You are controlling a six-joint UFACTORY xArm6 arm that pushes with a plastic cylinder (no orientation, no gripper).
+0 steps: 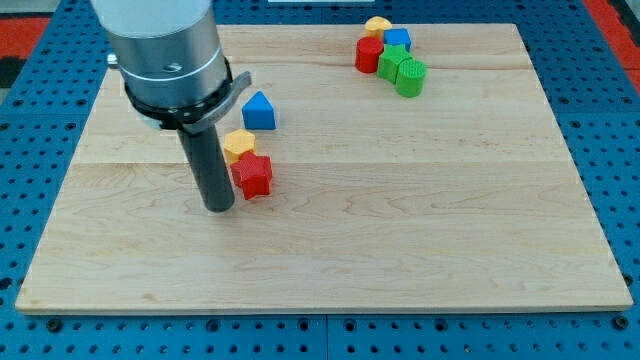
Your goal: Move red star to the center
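Camera view: wooden tabletop (400,250) on a blue pegboard; arm enters from the view's top-left. No pincer fitted, so no open/closed state applies; the arm ends in a dark rod, and my tip (219,208) rests on the tabletop. Task obj.: red star (253,175), left of the tabletop's center, immediately to the view's right of my tip, touching or nearly so; exact contact can't be confirmed. Yellow block (239,145) (shape unclear, rounded) sits against the red star's upper-left edge, just beside the rod. Blue triangle (259,110) lies a bit further toward the view's top, apart from both. Far cluster at the view's top-right: red cylinder (369,54), yellow block (378,25), blue block (397,39), two green blocks (402,70), well apart from the work area. Risks: a push to the view's right may drag the yellow block along, since it abuts the star; off-axis contact on a star point may spin the star or let it slip past my tip, toward the view's bottom. Approx. progress: star not yet at center.
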